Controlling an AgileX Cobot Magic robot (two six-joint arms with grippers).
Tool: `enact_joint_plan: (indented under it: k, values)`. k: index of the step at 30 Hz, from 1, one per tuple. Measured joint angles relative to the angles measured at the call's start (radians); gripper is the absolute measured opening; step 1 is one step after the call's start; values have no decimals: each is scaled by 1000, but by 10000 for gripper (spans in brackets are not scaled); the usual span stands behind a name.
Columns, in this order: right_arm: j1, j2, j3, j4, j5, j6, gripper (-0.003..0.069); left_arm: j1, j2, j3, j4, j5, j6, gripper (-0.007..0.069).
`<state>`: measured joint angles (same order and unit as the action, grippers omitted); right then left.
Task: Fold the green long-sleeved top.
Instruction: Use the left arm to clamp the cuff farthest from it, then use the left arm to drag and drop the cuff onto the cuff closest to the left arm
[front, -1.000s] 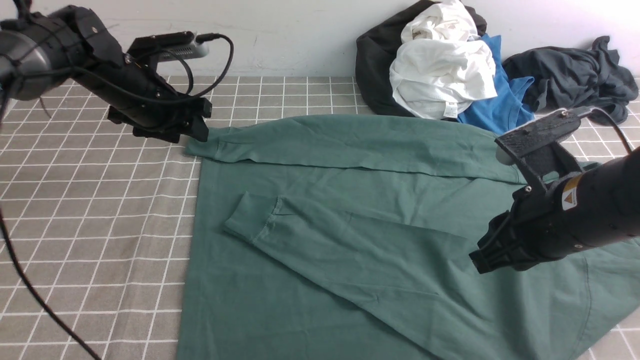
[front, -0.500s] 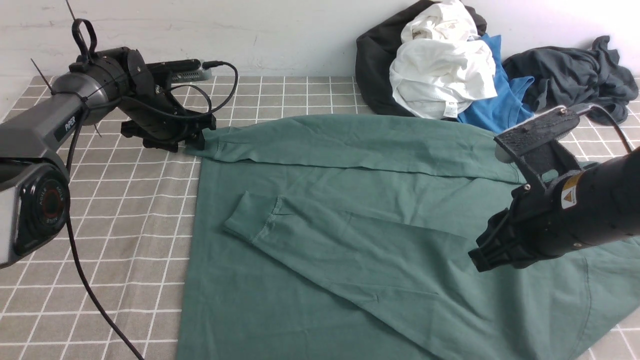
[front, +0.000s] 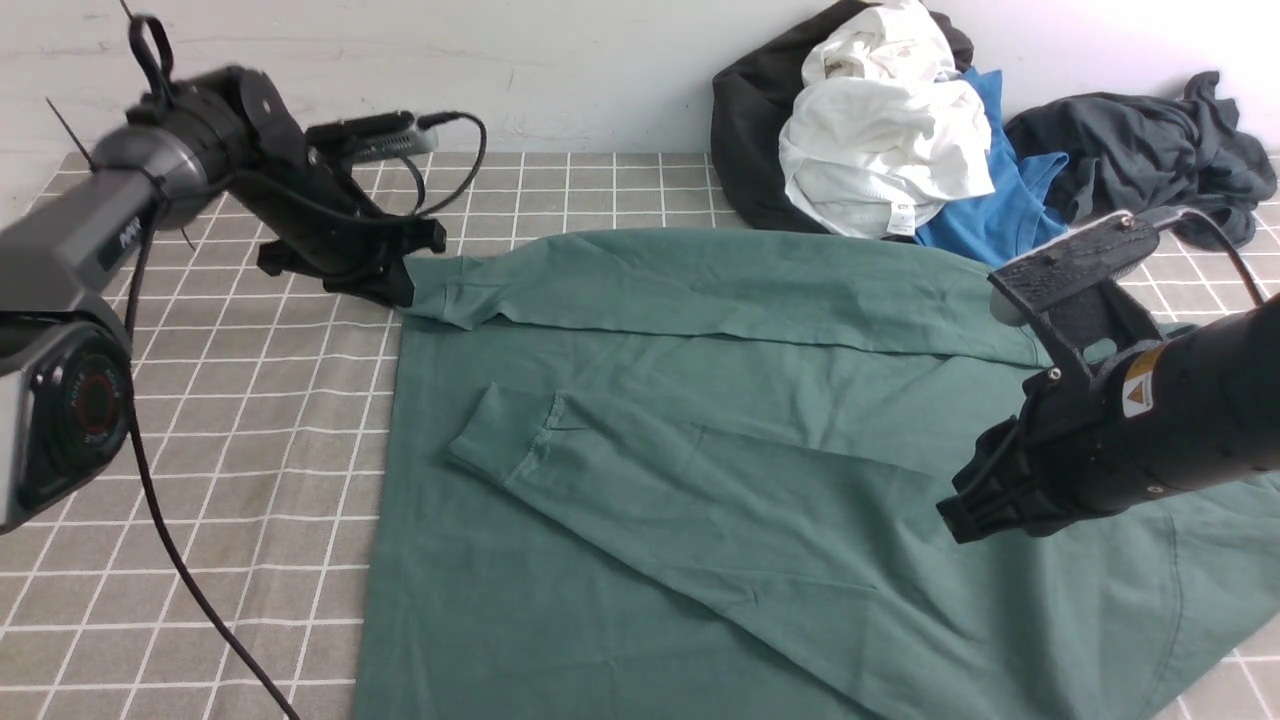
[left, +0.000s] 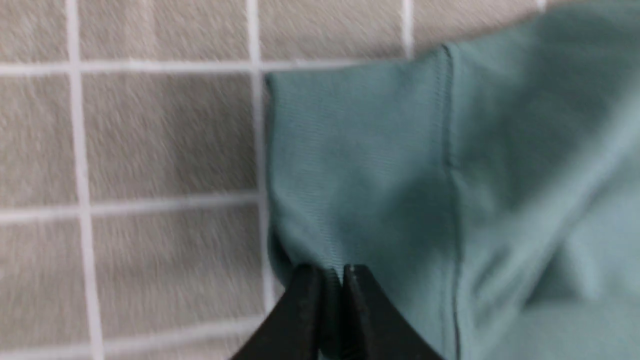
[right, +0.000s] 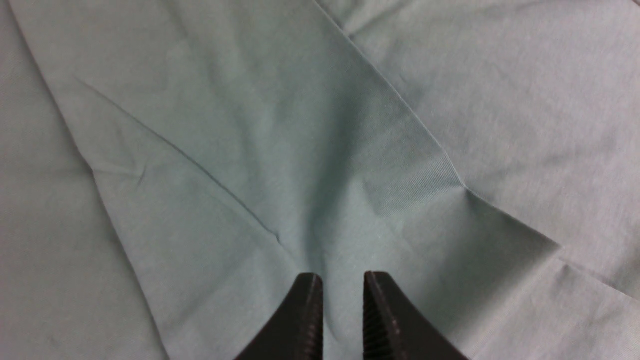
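Observation:
The green long-sleeved top lies spread on the checked cloth, both sleeves folded across its body. The far sleeve's cuff reaches the top's far left corner, where my left gripper is shut on its edge and holds it slightly raised. In the left wrist view the jaws pinch the ribbed cuff. My right gripper hangs above the top's body at the right. In the right wrist view its jaws stand narrowly apart with nothing between them, and creases run across the green fabric below.
A pile of clothes lies at the back right against the wall: a white garment, a black one, a blue T-shirt and a dark grey garment. The checked tablecloth shows at the left, crossed by the left arm's cable.
My left gripper has come down to the far sleeve's cuff and shut on it; the cuff has shifted slightly right. The right arm has stayed in place.

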<state>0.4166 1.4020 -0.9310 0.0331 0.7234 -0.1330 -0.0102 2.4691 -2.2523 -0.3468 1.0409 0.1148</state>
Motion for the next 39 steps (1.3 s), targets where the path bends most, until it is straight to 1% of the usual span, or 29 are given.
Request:
enact_joint_plan:
  k: [1, 2, 5, 9, 15, 19, 21, 22, 26, 28, 30, 33, 36, 39]
  values:
    - [0, 0, 0, 0, -2, 0, 117, 0, -31, -17, 2, 83, 0, 23]
    - [0, 0, 0, 0, -3, 0, 117, 0, -51, -23, 3, 126, 0, 23]
    - [0, 0, 0, 0, -5, 0, 117, -7, -103, -11, 18, 169, 1, 23]
    - [0, 1, 0, 0, -4, 0, 117, -33, -178, 82, 69, 172, 0, 23]
    - [0, 1, 0, 0, -2, 0, 117, -119, -421, 448, 91, 184, 10, 23]
    - [0, 1, 0, 0, 1, 0, 117, -156, -508, 595, 115, 185, 18, 23]
    - [0, 1, 0, 0, 2, 0, 117, -185, -560, 722, 137, 168, 16, 23]
    - [0, 1, 0, 0, 2, 0, 117, -185, -563, 722, 139, 168, 16, 23]
    - [-2, 1, 0, -1, 3, 17, 117, -226, -584, 847, 164, 86, 8, 23]
    - [-7, 1, 0, -4, 5, 27, 118, -235, -585, 866, 169, 69, 8, 23]
    - [-34, 1, 0, -12, 9, 46, 125, -249, -585, 890, 174, 37, 7, 23]
    - [-135, 1, 0, -33, -1, 88, 155, -267, -585, 896, 175, -4, 7, 23]
    - [-262, 10, -1, -33, -79, 133, 204, -276, -585, 896, 174, -33, 7, 23]
    - [-350, 58, -29, -14, -139, 139, 257, -276, -585, 896, 177, -51, 7, 23]
